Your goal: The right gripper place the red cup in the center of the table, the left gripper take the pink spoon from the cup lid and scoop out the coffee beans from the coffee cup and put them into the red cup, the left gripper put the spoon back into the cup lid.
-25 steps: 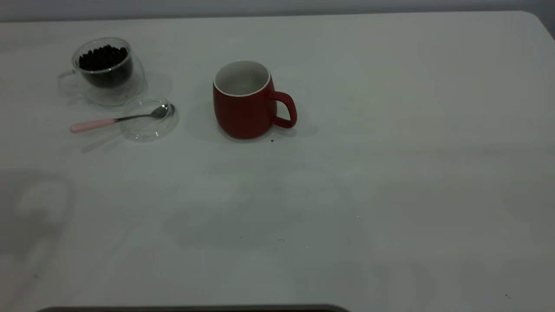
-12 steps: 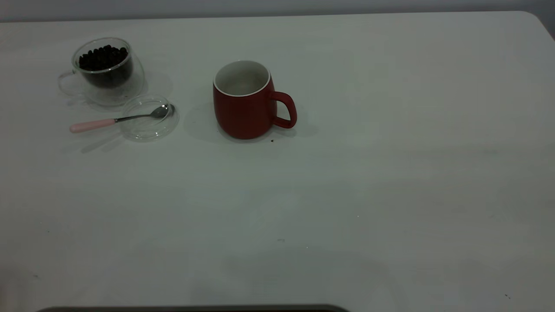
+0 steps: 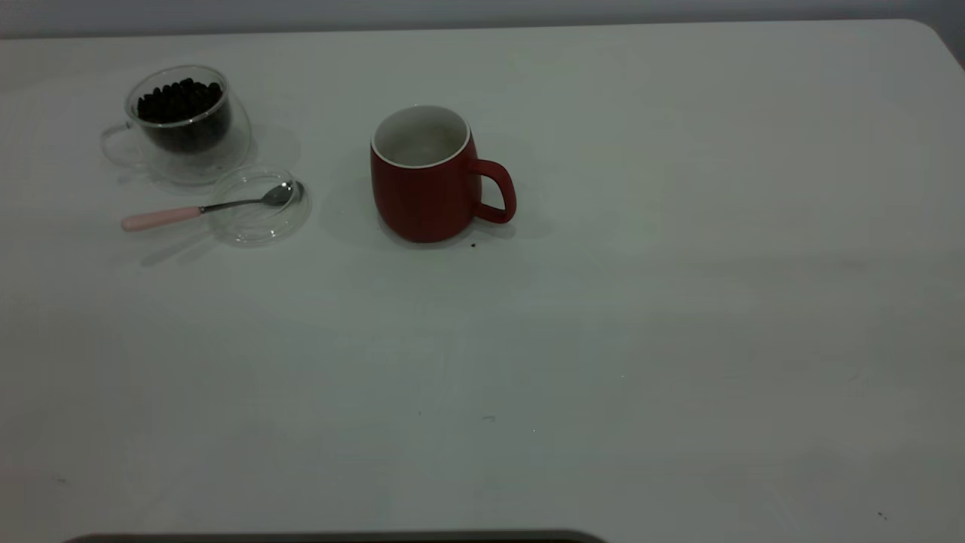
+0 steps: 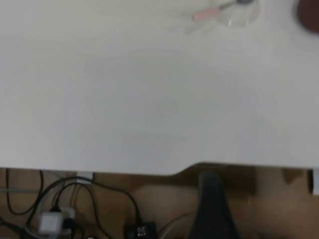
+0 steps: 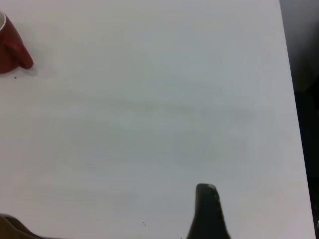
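The red cup (image 3: 426,177) stands upright near the middle of the white table (image 3: 603,339), handle to the right; its edge shows in the right wrist view (image 5: 12,47). The clear coffee cup (image 3: 185,124) with coffee beans (image 3: 179,98) is at the far left. In front of it lies the cup lid (image 3: 256,219), with the pink spoon (image 3: 162,218) resting its bowl in the lid. Neither gripper shows in the exterior view. The left gripper (image 4: 212,204) hangs off the table's near edge, far from the spoon (image 4: 207,14). The right gripper (image 5: 207,209) is over bare table, far from the cup.
Cables and a plug block (image 4: 50,219) lie below the table's near edge. The table's right edge (image 5: 291,124) runs close to the right gripper. A dark speck (image 3: 473,244) lies beside the red cup. A dark strip (image 3: 332,537) borders the table's front.
Shadows over the near left part of the table have faded away. The cups, lid and spoon have not moved.
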`<state>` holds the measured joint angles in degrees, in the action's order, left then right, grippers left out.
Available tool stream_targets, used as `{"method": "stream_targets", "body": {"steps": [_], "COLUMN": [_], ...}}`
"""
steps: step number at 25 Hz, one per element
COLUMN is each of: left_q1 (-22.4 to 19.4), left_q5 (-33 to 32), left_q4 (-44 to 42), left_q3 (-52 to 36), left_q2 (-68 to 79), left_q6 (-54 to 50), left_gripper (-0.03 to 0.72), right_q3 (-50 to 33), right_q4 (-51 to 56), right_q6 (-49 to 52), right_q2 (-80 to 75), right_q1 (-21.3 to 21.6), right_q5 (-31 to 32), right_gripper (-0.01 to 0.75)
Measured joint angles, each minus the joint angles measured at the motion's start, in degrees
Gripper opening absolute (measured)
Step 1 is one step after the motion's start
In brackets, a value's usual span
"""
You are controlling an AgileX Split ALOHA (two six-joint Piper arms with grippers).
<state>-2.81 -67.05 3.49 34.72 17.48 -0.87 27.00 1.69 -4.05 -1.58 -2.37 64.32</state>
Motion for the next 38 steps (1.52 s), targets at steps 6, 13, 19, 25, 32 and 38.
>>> {"method": "stream_targets", "body": {"steps": [6, 13, 19, 25, 32, 38], "left_q1": [4.89, 5.50, 4.17, 2.02, 2.03, 2.03], "left_q5": [1.84, 2.54, 2.42, 2.37, 2.37, 2.31], "left_q4": [0.00, -0.87, -1.03, -1.03, -1.03, -1.03], "left_q3": [-5.89, -6.75, -6.82, -6.85, -6.85, -6.85], "left_q2": [-8.20, -15.47, -15.87, -16.04, -16.04, -16.04], "left_q6": [2.21, 3.94, 3.94, 4.01, 4.13, 4.14], "left_gripper": [0.594, 0.593, 0.593, 0.592, 0.592, 0.592], "right_q3": [0.00, 0.00, 0.00, 0.00, 0.00, 0.00], "right_q4": [0.00, 0.00, 0.00, 0.00, 0.00, 0.00], "right_q6": [0.00, 0.00, 0.00, 0.00, 0.00, 0.00], "right_q2": [0.00, 0.00, 0.00, 0.00, 0.00, 0.00], "right_q1": [0.00, 0.00, 0.00, 0.00, 0.00, 0.00], "right_q5": [0.00, 0.00, 0.00, 0.00, 0.00, 0.00], "right_gripper": [0.586, 0.586, 0.586, 0.586, 0.586, 0.586]}}
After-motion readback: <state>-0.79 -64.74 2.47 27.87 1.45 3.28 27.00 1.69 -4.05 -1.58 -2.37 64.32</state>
